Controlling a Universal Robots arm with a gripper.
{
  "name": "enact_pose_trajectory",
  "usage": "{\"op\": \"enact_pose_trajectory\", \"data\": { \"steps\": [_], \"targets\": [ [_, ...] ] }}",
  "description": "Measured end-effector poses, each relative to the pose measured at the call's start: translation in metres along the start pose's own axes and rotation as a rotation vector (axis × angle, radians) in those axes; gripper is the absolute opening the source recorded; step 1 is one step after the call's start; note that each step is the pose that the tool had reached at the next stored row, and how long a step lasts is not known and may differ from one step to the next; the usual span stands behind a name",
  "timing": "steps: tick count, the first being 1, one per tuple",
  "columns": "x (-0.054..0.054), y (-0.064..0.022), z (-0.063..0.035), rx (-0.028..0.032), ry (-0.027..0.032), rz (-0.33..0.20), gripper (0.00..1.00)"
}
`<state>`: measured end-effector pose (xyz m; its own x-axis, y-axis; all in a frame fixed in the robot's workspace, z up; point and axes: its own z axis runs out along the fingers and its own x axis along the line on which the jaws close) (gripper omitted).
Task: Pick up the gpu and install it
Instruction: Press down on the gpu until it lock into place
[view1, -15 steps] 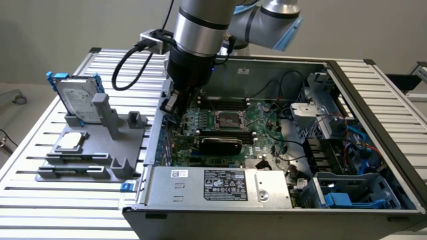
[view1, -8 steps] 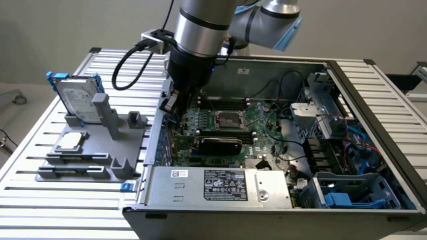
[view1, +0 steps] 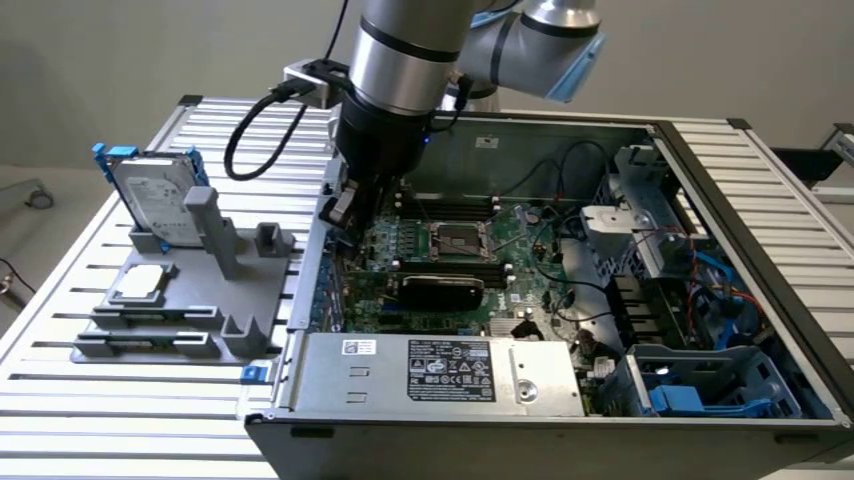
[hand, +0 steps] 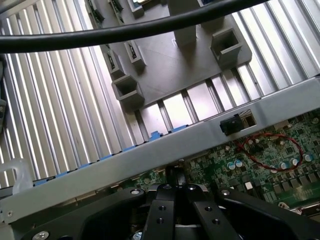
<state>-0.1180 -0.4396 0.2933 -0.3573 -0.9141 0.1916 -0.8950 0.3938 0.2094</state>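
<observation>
The gripper (view1: 336, 215) (hand: 175, 186) has its fingers drawn tight together, with no card visibly clamped between them. It hangs inside the open computer case (view1: 747, 230), hard against the case wall on the exterior view's left, just above the motherboard (view1: 527, 255). The gpu (view1: 441, 290) appears to stand on that board already. Its black rounded cooler sits between the CPU socket (view1: 461, 240) and the power supply (view1: 441, 370), a little apart from the fingertips. Whether it is fully seated cannot be told. Judged from this, the work is at the seating stage. Any push should go straight down along the card's top edge, with the bracket end square to the near wall, so the connector does not rock in its slot. The case also holds loose black cables (view1: 574, 165) and a blue drive cage (view1: 681, 395) at its near corner on the exterior view's right. Outside it, on the slatted table (view1: 54, 350), a grey fixture (view1: 174, 320) (hand: 165, 60) carries an upright hard drive (view1: 154, 195) in a blue frame and a square silver chip (view1: 144, 283).
</observation>
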Motion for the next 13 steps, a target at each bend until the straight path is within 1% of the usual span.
{"op": "enact_pose_trajectory", "data": {
  "steps": [13],
  "targets": [
    [-0.0009,-0.001,0.0039,-0.0015,-0.0004,0.014,0.11]
  ]
}}
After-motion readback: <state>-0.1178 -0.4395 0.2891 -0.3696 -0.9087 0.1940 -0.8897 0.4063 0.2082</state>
